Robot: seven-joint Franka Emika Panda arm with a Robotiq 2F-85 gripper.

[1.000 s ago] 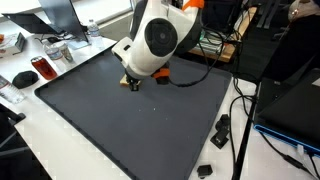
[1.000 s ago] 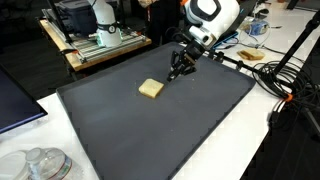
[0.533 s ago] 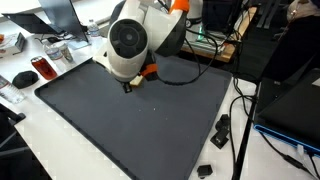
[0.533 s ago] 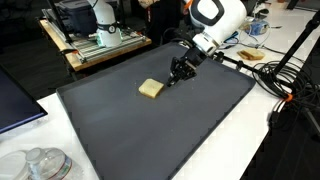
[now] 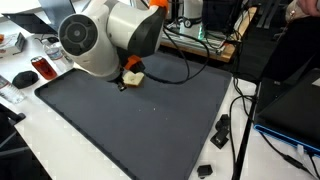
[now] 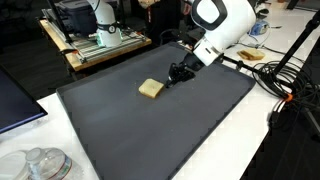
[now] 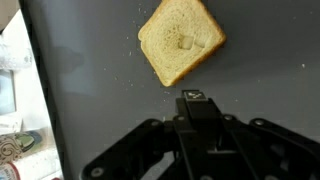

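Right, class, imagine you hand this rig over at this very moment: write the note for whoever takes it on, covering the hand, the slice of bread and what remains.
The hand is low over the dark mat and holds a black object; its jaws are nearly shut.
The slice of bread lies flat on the mat, close beside the hand but apart from it; the wrist view shows a gap between them.
Done: the hand is near the bread.
Left: probably reach the bread with the black object already gripped.
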